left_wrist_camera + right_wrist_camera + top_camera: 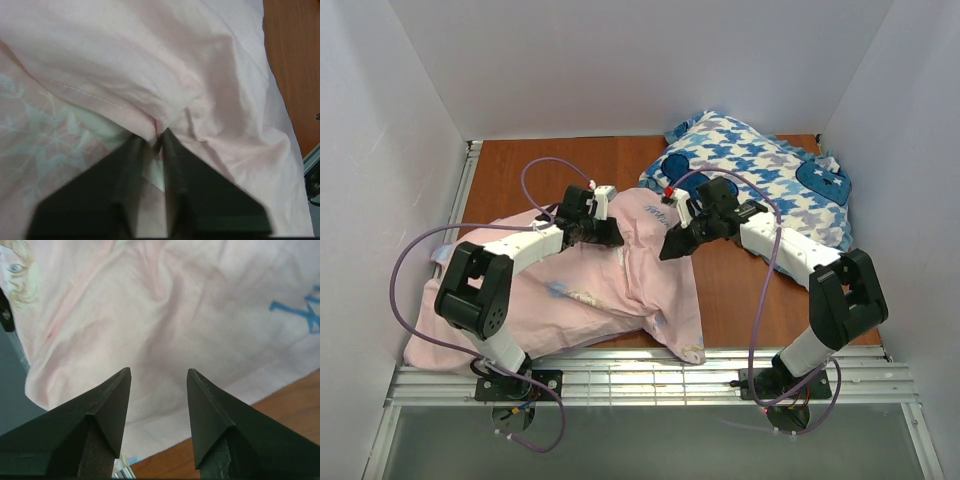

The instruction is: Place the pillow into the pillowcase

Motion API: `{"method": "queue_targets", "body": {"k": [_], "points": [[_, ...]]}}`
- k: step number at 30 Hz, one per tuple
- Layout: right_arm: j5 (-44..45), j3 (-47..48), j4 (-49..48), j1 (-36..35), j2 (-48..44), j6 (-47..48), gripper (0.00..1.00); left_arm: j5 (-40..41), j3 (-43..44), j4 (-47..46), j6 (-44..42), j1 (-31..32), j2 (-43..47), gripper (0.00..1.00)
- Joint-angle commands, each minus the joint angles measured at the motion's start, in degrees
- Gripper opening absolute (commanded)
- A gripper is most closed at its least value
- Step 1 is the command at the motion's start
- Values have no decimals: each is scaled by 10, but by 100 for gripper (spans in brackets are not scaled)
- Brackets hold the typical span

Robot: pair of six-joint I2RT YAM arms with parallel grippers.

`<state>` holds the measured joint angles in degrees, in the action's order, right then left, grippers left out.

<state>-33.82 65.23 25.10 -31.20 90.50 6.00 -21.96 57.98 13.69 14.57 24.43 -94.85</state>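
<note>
The pale pink pillowcase (650,290) lies crumpled on the wooden table, from the near left corner to the middle. My left gripper (614,236) is shut on a bunched fold of it beside a stitched hem (158,134). A whitish patch (97,124) shows under that hem; I cannot tell whether it is the pillow. No pillow shows plainly in the pink pillowcase. My right gripper (670,248) is open and empty, just above the pillowcase (175,305) near its right edge, with its tips (159,372) over pink fabric. Blue lettering (305,310) shows on the cloth.
A blue-and-white houndstooth cushion (760,170) lies at the back right, behind the right arm. Bare wood (740,290) shows to the right of the pillowcase. Metal rails (650,375) run along the near edge. White walls close in the left, back and right sides.
</note>
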Motion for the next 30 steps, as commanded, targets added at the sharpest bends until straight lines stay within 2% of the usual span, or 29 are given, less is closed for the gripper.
{"method": "queue_targets", "body": {"k": [1,5,8,10,11,13,14,15,17,18,19,20,21,22,25,27,28,29,30], "points": [[50,-22,37,24,-21,23,43,-23,35,9,-1,-3,-2,0],[67,-58,47,72,-41,28,42,15,56,44,-42,-38,64,0],[67,-75,62,112,-38,37,42,67,72,120,-121,-41,127,0],[51,-78,77,122,-27,40,42,112,64,175,-143,-42,163,0],[49,-78,80,122,-23,40,44,124,58,190,-168,-42,172,0],[31,-80,79,122,-13,32,54,159,36,224,-191,-42,188,0],[27,-82,75,122,-9,29,60,180,29,238,-198,-42,188,4],[23,-83,75,122,5,25,71,192,21,254,-204,-46,190,22],[18,-85,73,121,20,19,73,198,-8,258,-205,-72,210,46],[17,-86,74,122,34,19,80,189,-15,265,-205,-86,222,57],[10,-90,75,121,41,17,82,182,-23,270,-205,-106,235,68],[7,-92,76,122,46,11,83,167,-36,275,-206,-111,259,70],[0,-97,70,121,54,7,94,156,-43,287,-219,-117,268,75],[-18,-102,65,118,57,1,99,144,-39,299,-223,-129,276,79],[-62,-115,40,104,84,-15,99,155,-42,298,-244,-132,273,82],[-86,-107,36,87,120,-10,99,149,-42,312,-274,-132,217,81],[-122,-102,37,83,134,-5,95,143,-38,323,-283,-132,190,81],[-138,-97,39,80,146,-1,89,135,-37,334,-294,-133,165,79],[-155,-90,40,77,167,4,67,131,-40,340,-306,-133,115,78]]}}
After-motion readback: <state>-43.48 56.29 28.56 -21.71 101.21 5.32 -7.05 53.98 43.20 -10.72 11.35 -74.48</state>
